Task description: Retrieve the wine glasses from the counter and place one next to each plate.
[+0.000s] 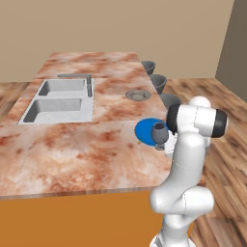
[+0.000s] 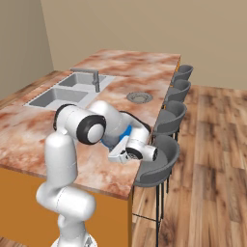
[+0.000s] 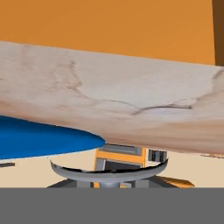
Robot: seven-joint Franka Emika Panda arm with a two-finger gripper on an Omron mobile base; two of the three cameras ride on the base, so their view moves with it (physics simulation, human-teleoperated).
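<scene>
A home kitchen: a marbled stone bench (image 1: 82,149) on orange cabinets carries a double steel sink (image 1: 60,100) with a faucet (image 1: 88,82). Grey bar stools (image 2: 169,120) line its edge over a wooden plank floor (image 2: 212,159), with plain beige walls behind.

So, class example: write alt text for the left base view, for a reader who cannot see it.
A white robot arm holds a dark wine glass beside a blue plate at the right edge of a marbled counter. Farther back lie a double sink and a grey plate, with grey stools alongside.
</scene>
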